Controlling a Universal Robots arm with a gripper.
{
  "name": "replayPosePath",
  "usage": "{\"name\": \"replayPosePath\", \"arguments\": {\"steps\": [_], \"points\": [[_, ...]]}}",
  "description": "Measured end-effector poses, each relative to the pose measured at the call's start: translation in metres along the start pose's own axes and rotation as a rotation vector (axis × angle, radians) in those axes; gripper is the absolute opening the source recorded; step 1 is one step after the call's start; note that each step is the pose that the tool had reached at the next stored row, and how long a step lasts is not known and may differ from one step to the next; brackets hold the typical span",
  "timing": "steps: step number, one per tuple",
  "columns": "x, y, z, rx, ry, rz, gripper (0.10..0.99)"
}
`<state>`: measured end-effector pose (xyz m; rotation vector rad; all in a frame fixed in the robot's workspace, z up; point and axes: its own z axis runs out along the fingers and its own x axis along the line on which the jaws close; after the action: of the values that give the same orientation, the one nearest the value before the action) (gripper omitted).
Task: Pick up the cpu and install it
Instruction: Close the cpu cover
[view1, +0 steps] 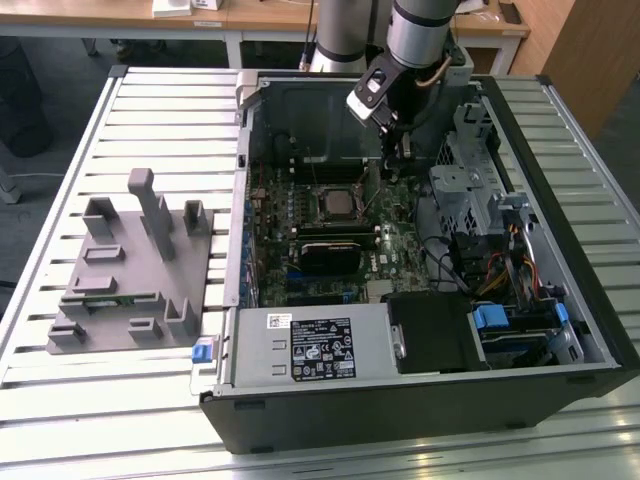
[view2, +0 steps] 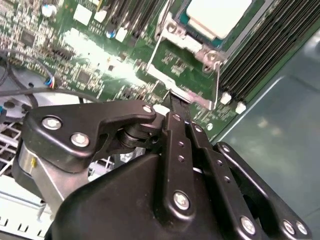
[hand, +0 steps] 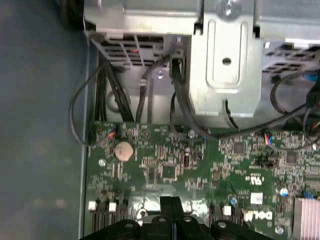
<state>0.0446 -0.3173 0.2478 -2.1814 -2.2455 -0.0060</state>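
Observation:
The cpu lies flat in the socket on the green motherboard inside the open computer case. Its pale silver top sits uncovered beside the socket's open metal frame. My gripper reaches down into the case, a little to the exterior view's right of the socket. In both wrist views the two black fingers are pressed together with nothing between them. Their tips stand at the edge of the metal frame, close above the board.
A grey fixture plate with upright holders lies on the slatted table at the exterior view's left, a green stick in it. A metal drive cage, cables and a black block crowd the case around the board.

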Motion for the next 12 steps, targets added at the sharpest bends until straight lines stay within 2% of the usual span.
{"name": "replayPosePath", "arguments": {"steps": [7, 12], "points": [[0.0008, -0.0237, 0.0007, 0.000, 0.0001, 0.000, 0.106], [0.0013, -0.0350, 0.0017, 0.000, -0.0001, 0.000, 0.106]]}}
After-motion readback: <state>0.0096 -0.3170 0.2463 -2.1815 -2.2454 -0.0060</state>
